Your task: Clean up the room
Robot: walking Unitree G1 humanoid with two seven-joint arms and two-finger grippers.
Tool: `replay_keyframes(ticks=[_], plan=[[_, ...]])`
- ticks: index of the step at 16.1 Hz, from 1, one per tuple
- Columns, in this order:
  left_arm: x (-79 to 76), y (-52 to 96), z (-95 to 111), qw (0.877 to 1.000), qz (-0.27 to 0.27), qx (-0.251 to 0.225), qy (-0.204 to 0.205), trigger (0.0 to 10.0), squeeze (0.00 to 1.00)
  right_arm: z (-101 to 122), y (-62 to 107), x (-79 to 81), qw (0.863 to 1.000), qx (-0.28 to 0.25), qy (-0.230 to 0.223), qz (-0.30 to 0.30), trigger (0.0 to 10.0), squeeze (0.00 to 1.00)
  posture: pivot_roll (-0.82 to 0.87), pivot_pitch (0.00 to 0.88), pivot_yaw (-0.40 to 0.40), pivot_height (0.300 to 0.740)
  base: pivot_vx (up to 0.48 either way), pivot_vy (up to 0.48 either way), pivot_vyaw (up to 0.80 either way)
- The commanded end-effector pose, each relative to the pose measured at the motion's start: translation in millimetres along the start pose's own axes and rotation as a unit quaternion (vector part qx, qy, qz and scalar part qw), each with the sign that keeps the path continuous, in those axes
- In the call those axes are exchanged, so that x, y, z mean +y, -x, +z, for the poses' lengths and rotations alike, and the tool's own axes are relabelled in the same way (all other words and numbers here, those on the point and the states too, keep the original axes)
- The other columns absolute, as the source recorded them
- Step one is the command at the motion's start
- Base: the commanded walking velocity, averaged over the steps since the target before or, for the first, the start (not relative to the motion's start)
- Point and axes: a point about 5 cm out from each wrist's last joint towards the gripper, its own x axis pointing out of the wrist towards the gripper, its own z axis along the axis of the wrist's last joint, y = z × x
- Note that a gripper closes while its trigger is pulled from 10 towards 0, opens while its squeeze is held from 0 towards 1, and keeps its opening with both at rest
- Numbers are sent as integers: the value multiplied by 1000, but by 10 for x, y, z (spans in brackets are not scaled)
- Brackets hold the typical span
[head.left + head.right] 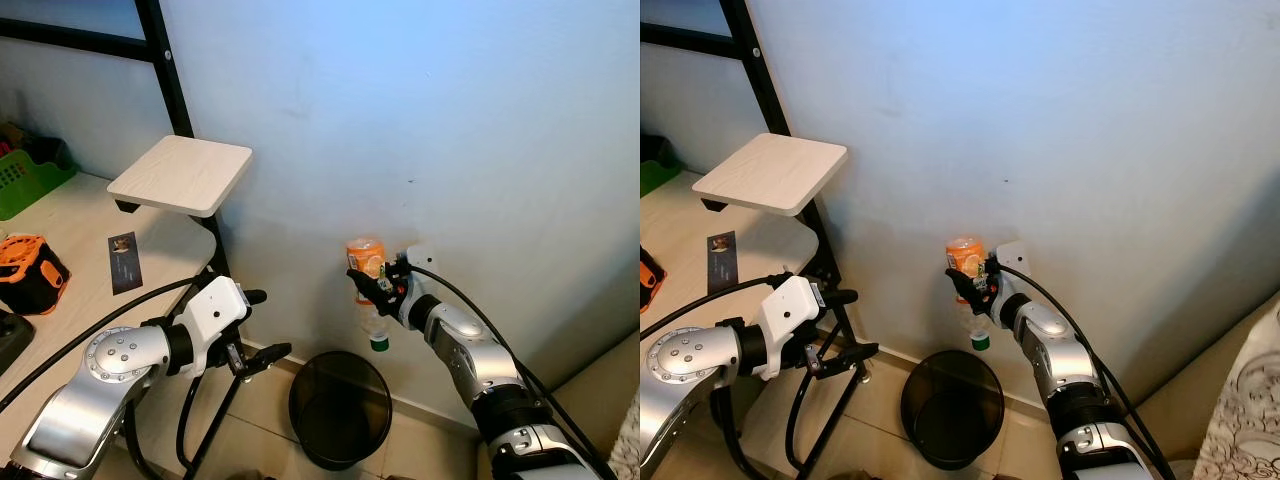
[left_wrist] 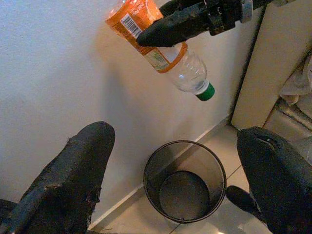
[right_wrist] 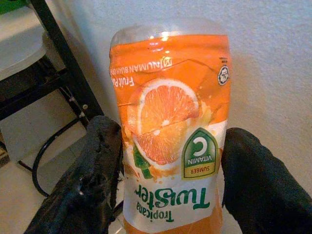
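An empty plastic juice bottle (image 1: 368,280) with an orange label and green cap hangs upside down, cap toward the floor. My right gripper (image 1: 373,285) is shut on the bottle (image 3: 170,141) at its labelled middle, holding it close to the blue-white wall. Straight below it on the tiled floor stands a round black mesh bin (image 1: 340,408), its rim (image 2: 185,144) seen from above with nothing visible inside. My left gripper (image 1: 262,330) is open, held low to the left of the bin, its fingers (image 2: 73,180) spread wide and holding nothing.
A light wooden shelf (image 1: 182,175) on a black metal frame (image 1: 205,240) stands at the left over a desk (image 1: 80,260) with an orange-black device (image 1: 30,272) and a green basket (image 1: 25,170). Black cables run under the desk. A beige cabinet side (image 2: 278,73) is at the right.
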Motion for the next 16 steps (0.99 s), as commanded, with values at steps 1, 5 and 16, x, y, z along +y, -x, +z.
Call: replay_keyframes(ticks=[1,5,16], plan=[[-9,18,9,1000,-4,6,-7,10000,263,-16,2,4,1000,3,9,3,10000,1000,-36,0,10,740,0,0,0],[-10,17,5,1000,-6,6,-6,10000,267,-69,34,-4,1000,9,10,-1,10000,1000,-39,0,12,740,0,0,0],[1,1,-59,996,79,4,28,10000,212,-25,336,-108,999,-24,4,-34,10000,1000,-37,0,1,740,0,0,0]])
